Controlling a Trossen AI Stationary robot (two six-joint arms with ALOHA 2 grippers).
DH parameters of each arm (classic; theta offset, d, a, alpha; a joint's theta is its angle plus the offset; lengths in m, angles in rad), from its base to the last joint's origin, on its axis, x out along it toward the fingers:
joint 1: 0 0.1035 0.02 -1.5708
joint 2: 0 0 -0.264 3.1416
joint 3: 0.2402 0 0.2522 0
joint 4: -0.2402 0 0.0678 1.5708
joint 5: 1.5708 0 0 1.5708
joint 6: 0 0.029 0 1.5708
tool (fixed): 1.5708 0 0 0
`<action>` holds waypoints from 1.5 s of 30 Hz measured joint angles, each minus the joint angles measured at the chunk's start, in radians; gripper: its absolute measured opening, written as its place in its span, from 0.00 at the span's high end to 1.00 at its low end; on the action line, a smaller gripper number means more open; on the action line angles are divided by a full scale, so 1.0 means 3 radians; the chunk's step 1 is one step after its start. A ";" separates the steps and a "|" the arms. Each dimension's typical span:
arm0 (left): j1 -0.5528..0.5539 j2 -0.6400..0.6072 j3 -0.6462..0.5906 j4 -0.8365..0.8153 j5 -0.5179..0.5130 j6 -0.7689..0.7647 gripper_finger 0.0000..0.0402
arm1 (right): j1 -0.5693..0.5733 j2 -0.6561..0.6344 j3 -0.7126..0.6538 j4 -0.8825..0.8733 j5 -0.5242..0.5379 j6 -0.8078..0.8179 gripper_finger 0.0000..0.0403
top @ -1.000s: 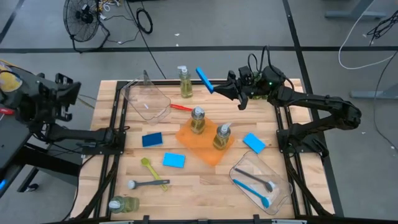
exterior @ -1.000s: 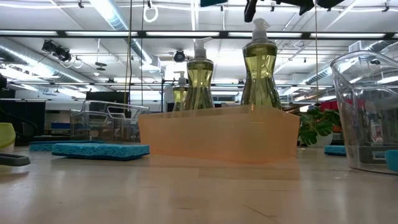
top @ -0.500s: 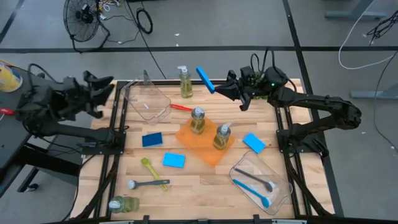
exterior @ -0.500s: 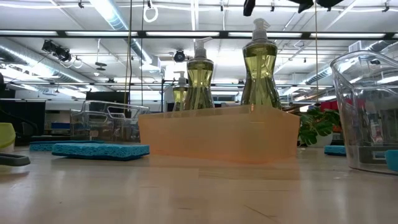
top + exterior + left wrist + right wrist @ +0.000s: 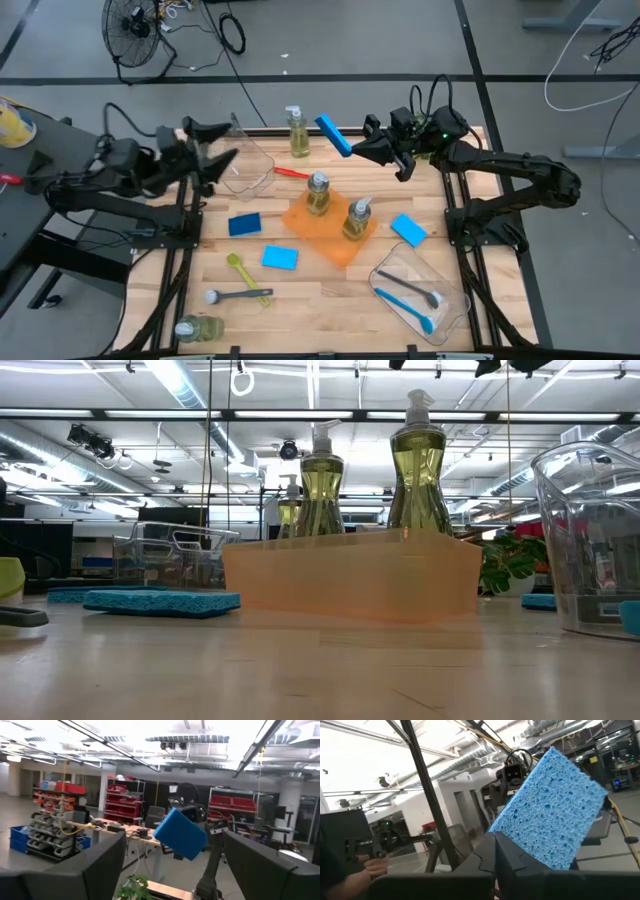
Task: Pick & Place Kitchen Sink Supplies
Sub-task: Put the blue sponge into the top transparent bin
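Note:
My right gripper is shut on a blue sponge, high over the table's far middle. My left gripper hangs open above the clear bin at the far left, facing the sponge and touching nothing. Two soap bottles stand in an orange tray. A third bottle stands at the far edge and another stands near left. Three sponges lie flat on the table. My right gripper pinches the blue sponge by one end between its two fingers. The fingers come from the table's right, roughly level. The rest of the sponge juts out past the fingertips, tilted and lifted well clear of the table.
A red brush lies beside the far-left bin. A yellow-green brush and a grey brush lie near left. A second clear bin at the near right holds a grey and a blue brush.
My left arm has swung out from beyond the table's left edge toward the right, ending over the far-left bin, and its gripper has opened wide on the way. My right gripper has stayed in place with the sponge.

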 joint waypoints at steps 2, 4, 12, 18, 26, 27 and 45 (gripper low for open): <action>0.0053 0.0127 0.0000 0.0100 0.0095 -0.0019 0.17 | 0.0000 0.0001 0.0000 -0.0003 -0.0041 0.0052 1.00; 0.0153 0.0248 0.0000 0.0159 0.0268 -0.0138 0.17 | 0.0000 0.0001 0.0000 -0.0001 -0.0104 0.0065 1.00; 0.0713 0.0692 0.0000 0.0345 0.1266 -0.0773 0.18 | 0.0043 0.0001 0.0000 -0.0003 -0.0415 0.0065 1.00; 0.1002 0.0972 0.0001 0.0752 0.2142 -0.1024 0.18 | 0.0048 0.0050 0.0000 0.0004 -0.0676 0.0090 1.00; 0.1100 0.1266 0.0001 0.0886 0.2427 -0.0907 0.18 | 0.0047 0.0213 0.0000 0.0016 -0.1084 0.0430 1.00; 0.1100 0.1292 0.0001 0.0905 0.2477 -0.0877 0.18 | 0.0047 0.0236 0.0000 0.0012 -0.1137 0.0470 1.00; 0.1013 0.1690 0.0001 0.0934 0.2820 -0.0694 0.18 | 0.0047 0.0626 0.0000 0.0178 -0.1290 0.0869 1.00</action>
